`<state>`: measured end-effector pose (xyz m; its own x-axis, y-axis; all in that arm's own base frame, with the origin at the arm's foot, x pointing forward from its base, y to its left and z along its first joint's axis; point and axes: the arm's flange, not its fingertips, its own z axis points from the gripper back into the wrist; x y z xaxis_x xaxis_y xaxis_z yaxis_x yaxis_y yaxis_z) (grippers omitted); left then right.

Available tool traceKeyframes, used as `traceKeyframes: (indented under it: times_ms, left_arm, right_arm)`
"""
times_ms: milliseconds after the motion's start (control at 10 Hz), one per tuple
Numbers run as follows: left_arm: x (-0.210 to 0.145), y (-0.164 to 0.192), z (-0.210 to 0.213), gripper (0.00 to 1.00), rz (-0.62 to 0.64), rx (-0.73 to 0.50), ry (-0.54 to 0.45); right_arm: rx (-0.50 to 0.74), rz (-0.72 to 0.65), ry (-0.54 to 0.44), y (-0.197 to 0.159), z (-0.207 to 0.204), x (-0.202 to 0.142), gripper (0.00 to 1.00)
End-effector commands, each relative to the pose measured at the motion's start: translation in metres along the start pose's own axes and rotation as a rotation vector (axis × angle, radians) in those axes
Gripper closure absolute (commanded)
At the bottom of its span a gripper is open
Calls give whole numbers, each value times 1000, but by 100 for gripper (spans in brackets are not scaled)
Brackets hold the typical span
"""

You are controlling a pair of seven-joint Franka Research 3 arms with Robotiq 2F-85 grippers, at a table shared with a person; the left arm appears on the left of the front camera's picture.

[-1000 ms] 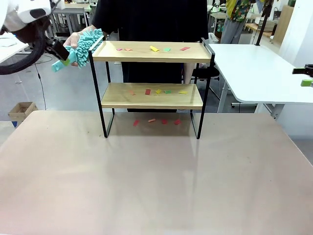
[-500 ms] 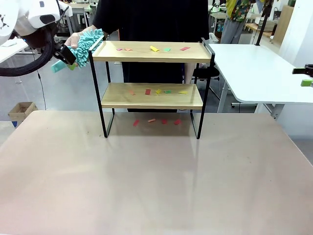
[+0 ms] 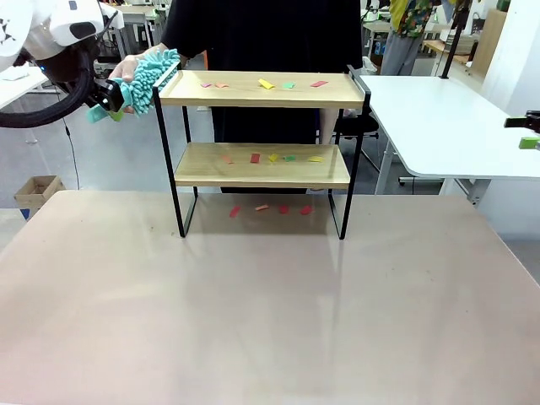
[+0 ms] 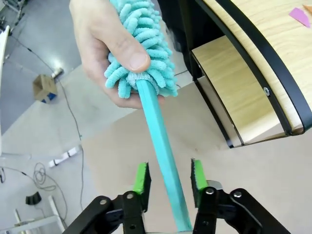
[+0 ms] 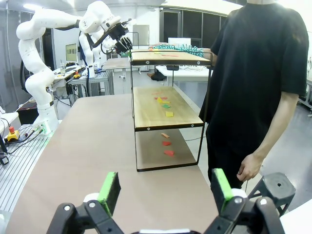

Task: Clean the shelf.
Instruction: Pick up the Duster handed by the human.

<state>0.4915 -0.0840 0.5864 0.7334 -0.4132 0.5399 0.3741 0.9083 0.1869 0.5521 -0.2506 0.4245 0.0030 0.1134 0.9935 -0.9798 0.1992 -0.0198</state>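
The shelf (image 3: pixel 261 99) stands at the far middle of the table, with coloured paper scraps (image 3: pixel 266 83) on its top board, its lower board and the table beneath. A person's hand (image 4: pixel 105 46) holds the fluffy head of a teal duster (image 3: pixel 150 74) just off the shelf's top left corner. My left gripper (image 4: pixel 169 178) is open, its green pads on either side of the duster handle (image 4: pixel 158 131) with small gaps; in the front view this gripper (image 3: pixel 108 98) sits left of the shelf. My right gripper (image 5: pixel 165 195) is open and holds nothing, far from the shelf (image 5: pixel 165 105).
The person in a black shirt (image 3: pixel 261 34) stands behind the shelf. A white table (image 3: pixel 439 118) lies to the right and a cardboard box (image 3: pixel 38 190) is on the floor at the left. The brown tabletop (image 3: pixel 253 321) stretches in front of the shelf.
My left arm has moved in toward the duster, bringing its gripper around the handle. The person's hand, the duster and the shelf have stayed in place.
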Motion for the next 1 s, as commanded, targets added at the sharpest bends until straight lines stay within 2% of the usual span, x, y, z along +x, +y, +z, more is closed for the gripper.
traceKeyframes:
  times_ms: [0, 600, 800, 900]
  left_arm:
    - [3, 0, 2, 100, 43, 17, 12]
    - [5, -1, 4, 100, 144, 46, 43]
    - [-2, -1, 10, 100, 197, 13, 70]
    - [0, 1, 1, 100, 129, 15, 32]
  right_arm:
    - [2, 7, -1, 0, -1, 3, 0]
    - [2, 7, -1, 0, -1, 3, 0]
    - [2, 7, -1, 0, -1, 3, 0]
    - [2, 7, -1, 0, -1, 3, 0]
